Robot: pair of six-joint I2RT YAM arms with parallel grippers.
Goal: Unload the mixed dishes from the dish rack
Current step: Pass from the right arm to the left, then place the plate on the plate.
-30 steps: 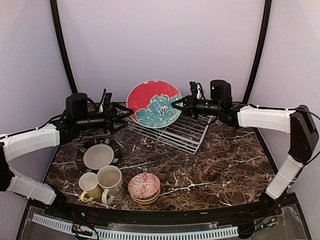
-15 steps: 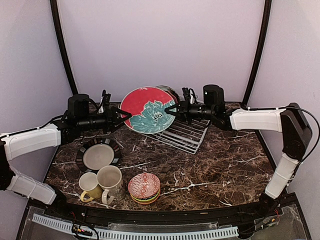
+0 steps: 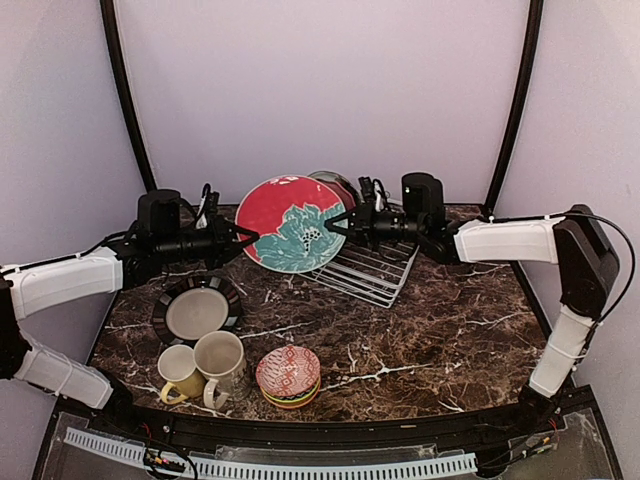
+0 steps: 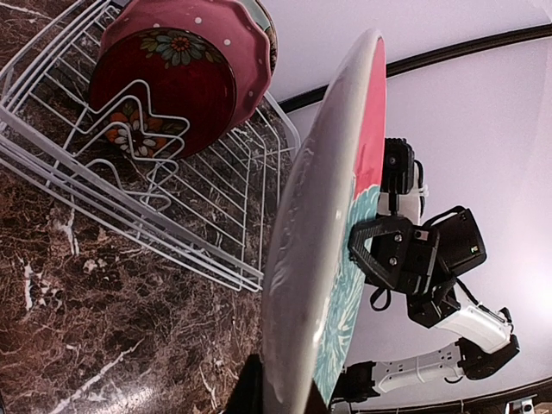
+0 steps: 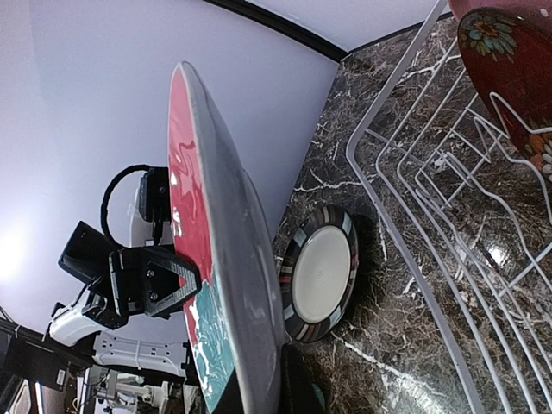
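A red plate with a teal flower (image 3: 293, 224) hangs upright on edge above the table, left of the white wire dish rack (image 3: 372, 268). My left gripper (image 3: 247, 238) is shut on its left rim and my right gripper (image 3: 338, 221) is shut on its right rim. In the left wrist view the plate's rim (image 4: 312, 250) runs between my dark fingers (image 4: 244, 392). In the right wrist view the plate (image 5: 226, 259) sits the same way. A dark red and pink plate (image 4: 168, 82) stands in the rack (image 4: 185, 228).
A striped plate (image 3: 196, 311) lies flat at the left. In front of it stand a yellow mug (image 3: 179, 373) and a beige mug (image 3: 222, 362). Stacked small bowls (image 3: 288, 376) sit near the front edge. Curved black posts rise at both back corners.
The right arm carried the red plate leftward away from the rack. My left gripper, open before, closed on the plate's left rim.
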